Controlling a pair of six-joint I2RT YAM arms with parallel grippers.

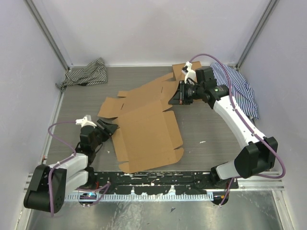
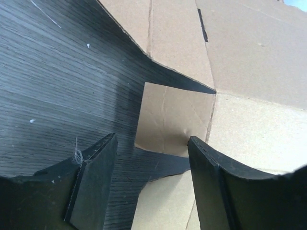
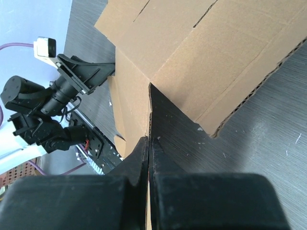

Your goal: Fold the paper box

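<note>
The paper box (image 1: pixel 146 127) lies unfolded and mostly flat at the centre of the table (image 1: pixel 211 124), its long panels running from 11 o'clock down to 6 o'clock. At the sheet's 1 o'clock corner the right gripper (image 1: pixel 178 94) has its jaws closed on the thin edge of a raised flap. At 9 o'clock the left gripper (image 1: pixel 109 127) hovers with its jaws apart, straddling a small tab (image 2: pixel 168 117) and holding nothing.

The chief risk, by this view, is that the sheet is held at one point only. A pull from the right arm could drag the whole blank across the smooth tabletop instead of bending it at a crease. The pinch is narrow, so the flap may slip free or buckle off its score line. If the left jaws close off-centre, they could crumple the tab.

Room is tight at 1 to 2 o'clock, where a second cardboard piece (image 1: pixel 182 68) and a striped cloth (image 1: pixel 242 86) crowd the right arm. The box's near edge sits just beside the base rail (image 1: pixel 158 179) at 6 o'clock. Bare table opens at 3 to 4 o'clock and at 12 o'clock; another striped cloth (image 1: pixel 87 73) lies well apart at 10 o'clock.
</note>
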